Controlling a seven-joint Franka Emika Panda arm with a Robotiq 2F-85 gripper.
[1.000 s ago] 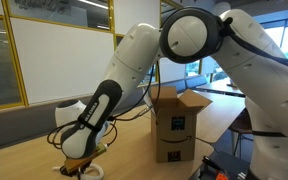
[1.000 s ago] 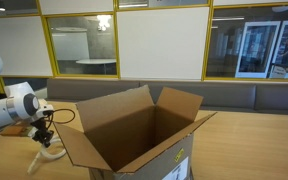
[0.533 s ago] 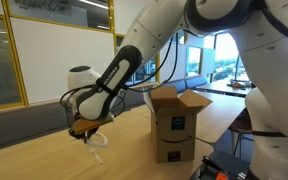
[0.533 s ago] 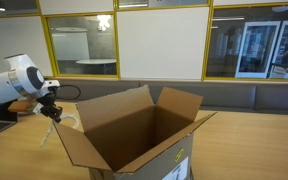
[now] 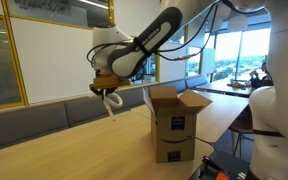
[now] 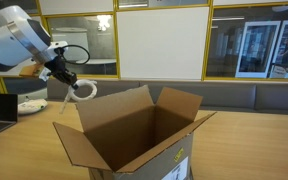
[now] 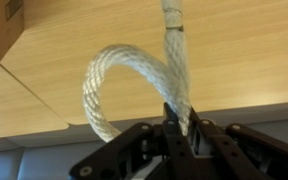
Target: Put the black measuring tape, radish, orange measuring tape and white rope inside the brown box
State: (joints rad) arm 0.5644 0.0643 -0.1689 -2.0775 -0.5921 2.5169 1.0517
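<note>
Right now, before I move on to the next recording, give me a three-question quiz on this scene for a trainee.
1. True or false: the hand is shut on the white rope.
2. Pick one: the top flaps of the brown box are A) open, B) taped shut, C) cut off.
3. Short answer: is the rope inside the box yet?

Key: 1 true: the rope is pinched between the fingers and loops away from them. 2 A. 3 No: in both exterior views it hangs in the air beside the box.
</note>
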